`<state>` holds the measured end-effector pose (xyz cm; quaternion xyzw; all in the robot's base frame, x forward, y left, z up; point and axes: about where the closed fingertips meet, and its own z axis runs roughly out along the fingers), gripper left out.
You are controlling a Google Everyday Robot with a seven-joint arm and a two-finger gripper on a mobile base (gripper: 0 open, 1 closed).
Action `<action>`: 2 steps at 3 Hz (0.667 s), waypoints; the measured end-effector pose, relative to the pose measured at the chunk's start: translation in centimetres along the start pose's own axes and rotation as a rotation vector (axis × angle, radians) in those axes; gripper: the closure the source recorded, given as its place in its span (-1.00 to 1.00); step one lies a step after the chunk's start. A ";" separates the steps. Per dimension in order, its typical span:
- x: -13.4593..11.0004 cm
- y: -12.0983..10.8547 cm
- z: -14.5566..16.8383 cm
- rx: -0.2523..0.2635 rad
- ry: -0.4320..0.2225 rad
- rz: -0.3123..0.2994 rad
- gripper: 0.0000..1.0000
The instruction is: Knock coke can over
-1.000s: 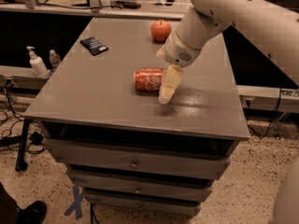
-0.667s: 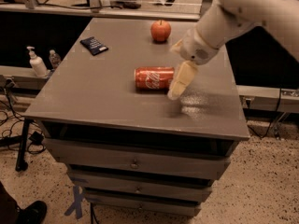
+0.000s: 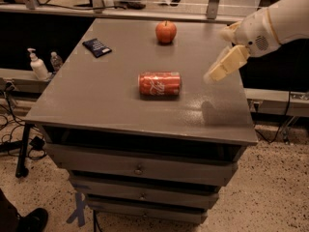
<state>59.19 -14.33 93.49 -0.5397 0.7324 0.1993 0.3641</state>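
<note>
The robot's white hand (image 3: 215, 73) has pulled up and away to the right. A moment ago it hung low, right next to the right end of the red metal coke can (image 3: 159, 83). Now it floats in the air over the right side of the grey desk (image 3: 96, 100), well apart from the can. I cannot tell if the hand is open or closed, but it holds nothing.

The coke can lies flat on its side near the middle of the desk, with its white writing facing up. It was lying down like this in the earlier pictures too, and it has rolled slightly toward the front since.

So the job looks done: the can is knocked over, and the hand seems to be backing off.

The round red apple (image 3: 165, 31) at the back and the small dark blue packet (image 3: 97, 47) at the back left have not moved.
</note>
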 end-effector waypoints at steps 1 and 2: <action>0.7 0.3 -4.7 0.039 -0.083 0.055 -1.00; 0.8 0.3 -5.1 0.042 -0.092 0.063 -1.00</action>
